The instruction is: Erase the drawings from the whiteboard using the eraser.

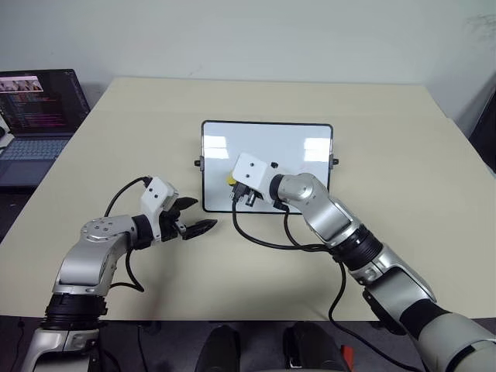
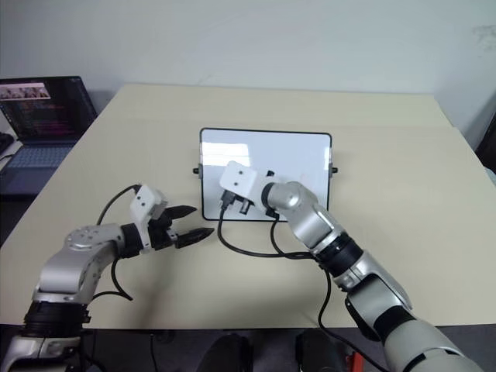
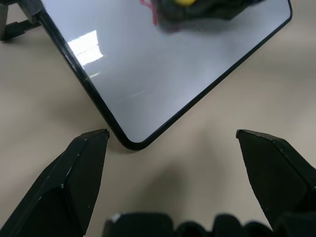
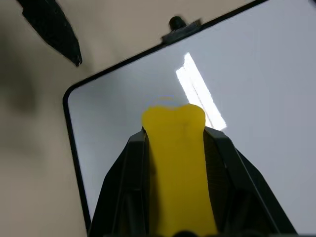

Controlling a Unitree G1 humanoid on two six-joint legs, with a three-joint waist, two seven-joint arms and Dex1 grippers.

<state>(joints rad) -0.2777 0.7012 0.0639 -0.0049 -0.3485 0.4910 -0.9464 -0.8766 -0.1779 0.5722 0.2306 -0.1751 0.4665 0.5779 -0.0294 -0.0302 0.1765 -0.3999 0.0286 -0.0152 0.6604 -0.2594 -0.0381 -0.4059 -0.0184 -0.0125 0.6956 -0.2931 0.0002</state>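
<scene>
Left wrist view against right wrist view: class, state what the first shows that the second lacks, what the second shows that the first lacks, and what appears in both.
Left wrist view alone: a red trace of the drawings on the whiteboard beside the eraser's tip, and the left gripper open just off the board's corner, touching nothing.

Right wrist view alone: the right gripper shut on the eraser, seen along its length over the board, plus one black knob on the board's frame.

Both: the glossy white board with light reflections, its black frame, the yellow eraser and the beige table.

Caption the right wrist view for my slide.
Right tool shut on the yellow eraser, poised over the whiteboard near one rounded corner.
</scene>
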